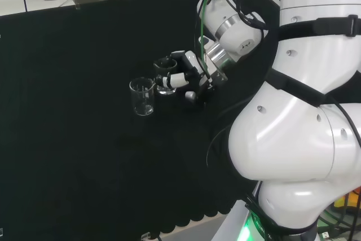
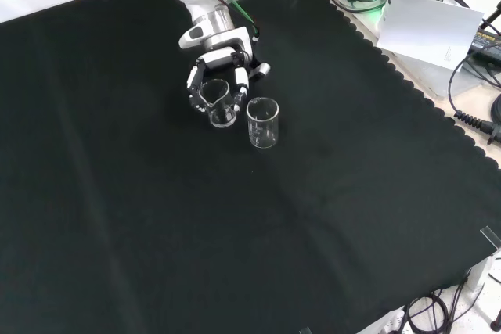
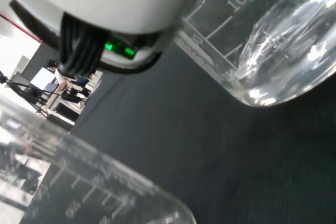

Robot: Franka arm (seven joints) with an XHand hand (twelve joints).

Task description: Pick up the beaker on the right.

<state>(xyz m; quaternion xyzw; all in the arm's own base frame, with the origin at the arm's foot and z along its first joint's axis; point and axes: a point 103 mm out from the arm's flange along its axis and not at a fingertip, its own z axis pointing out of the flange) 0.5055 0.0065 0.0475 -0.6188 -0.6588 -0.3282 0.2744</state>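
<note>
Two clear glass beakers are close together, one held tilted in the hand and one standing on the black cloth. In the front view the hand [image 2: 220, 64] comes down from the top and its fingers [image 2: 239, 82] curl round the left beaker [image 2: 218, 103]. The other beaker [image 2: 263, 122] stands free just to its right. In the head view the held beaker [image 1: 165, 75] sits between the fingers of the hand [image 1: 190, 73], and the free beaker [image 1: 142, 96] stands nearer and to its left. Up close in the wrist view are a beaker with printed marks [image 3: 273, 40] and a second beaker's wall [image 3: 84, 187]; I cannot tell which is held.
The arm's big white links [image 1: 299, 117] stand at the head view's right. Cables and a white sheet [image 2: 427, 25] lie beyond the cloth's scalloped edge at the front view's upper right. Bare black cloth [image 2: 235, 232] spreads around the beakers.
</note>
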